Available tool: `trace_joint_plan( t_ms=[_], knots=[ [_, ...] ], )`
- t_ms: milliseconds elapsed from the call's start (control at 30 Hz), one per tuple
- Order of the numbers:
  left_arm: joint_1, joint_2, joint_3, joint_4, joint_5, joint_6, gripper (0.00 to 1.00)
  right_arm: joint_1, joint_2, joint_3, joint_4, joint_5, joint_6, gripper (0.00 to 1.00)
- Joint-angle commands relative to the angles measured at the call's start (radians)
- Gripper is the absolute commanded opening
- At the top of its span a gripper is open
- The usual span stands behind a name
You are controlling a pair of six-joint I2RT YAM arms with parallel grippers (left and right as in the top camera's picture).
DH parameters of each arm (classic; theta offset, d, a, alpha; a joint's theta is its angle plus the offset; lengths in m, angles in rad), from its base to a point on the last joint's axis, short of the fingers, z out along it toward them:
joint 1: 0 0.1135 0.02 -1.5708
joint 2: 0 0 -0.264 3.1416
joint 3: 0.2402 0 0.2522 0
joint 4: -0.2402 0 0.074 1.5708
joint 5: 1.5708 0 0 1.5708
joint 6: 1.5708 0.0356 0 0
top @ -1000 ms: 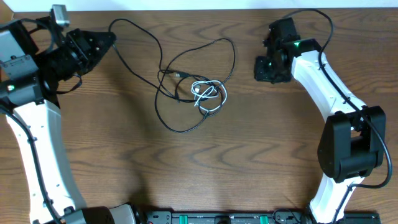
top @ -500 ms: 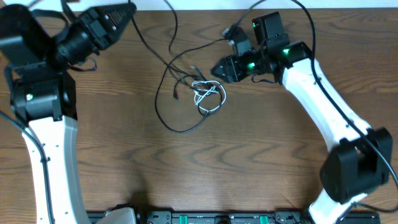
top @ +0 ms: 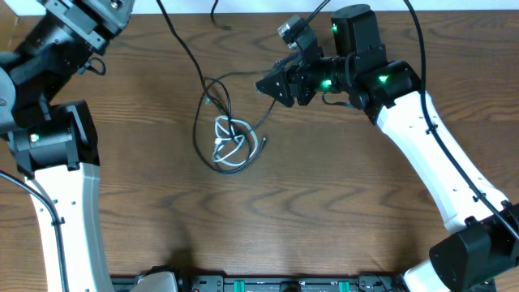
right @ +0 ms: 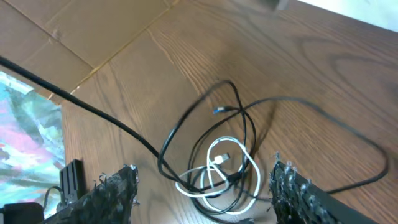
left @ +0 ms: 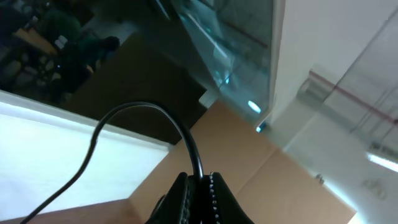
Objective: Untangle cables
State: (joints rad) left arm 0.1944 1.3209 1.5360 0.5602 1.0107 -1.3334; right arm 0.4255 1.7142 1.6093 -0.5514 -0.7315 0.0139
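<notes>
The white cable point(right: 221, 160) lies coiled on the table point(top: 324, 219), looped through the black cable point(right: 93, 114). At its 1 o'clock the right gripper point(right: 202, 196) hovers, jaws apart, likely to grasp the raised black cable. Farther, at 11 o'clock, the left gripper point(left: 200, 183) clamps the black cable high, probably to draw slack out.

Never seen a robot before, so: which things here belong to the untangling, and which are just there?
In the job: black cable, white cable, left gripper (gripping the black cable), right gripper (open).
Just there: table, brown cardboard beyond it.
</notes>
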Motion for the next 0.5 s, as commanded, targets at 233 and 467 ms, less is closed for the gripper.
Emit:
trace_joint_plan(
  t_ms=[233, 467],
  knots=[
    [0.000, 0.000, 0.018, -0.005, -0.032, -0.082, 0.07, 0.140, 0.002, 0.009, 0.094, -0.061, -0.016, 0.72],
    [0.000, 0.000, 0.018, -0.005, -0.016, -0.082, 0.07, 0.235, 0.071, 0.009, 0.178, -0.020, -0.016, 0.74]
  ],
)
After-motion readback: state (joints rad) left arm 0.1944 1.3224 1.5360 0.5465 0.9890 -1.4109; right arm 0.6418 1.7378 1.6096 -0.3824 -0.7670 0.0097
